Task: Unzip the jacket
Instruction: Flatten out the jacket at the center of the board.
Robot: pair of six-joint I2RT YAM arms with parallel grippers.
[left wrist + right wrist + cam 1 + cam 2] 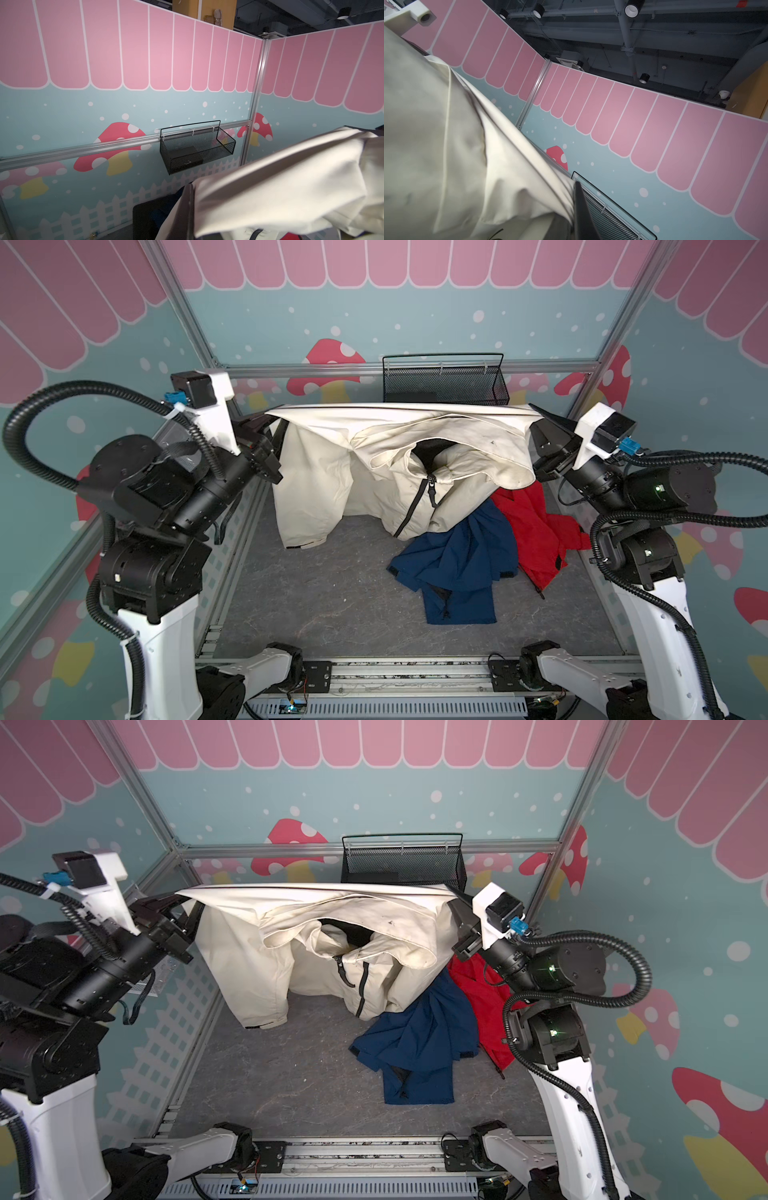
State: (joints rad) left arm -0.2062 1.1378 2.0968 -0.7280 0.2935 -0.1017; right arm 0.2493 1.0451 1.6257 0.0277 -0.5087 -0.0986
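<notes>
The left fingers [162,903] are clamped tight on one end of the cream jacket [332,472]; the right fingers [550,418] are pinched just as tight on the other end; between them the cloth's top edge is pulled taut, so its long axis runs side to side across the back of the bench [311,605]; the rest hangs down and its lower folds rest on the grey, marbled surface; the dark zip [417,506] runs from the open collar down towards the front, closed along the stretch I can see; a blue garment [457,564] and a red garment [536,526] lie crumpled beside it, under the right arm; aluminium frame and walls [374,323] painted with pink awning and mushrooms stand all round; a black mesh basket [444,385] hangs on the back rail, holding a dark flat thing [182,154].
</notes>
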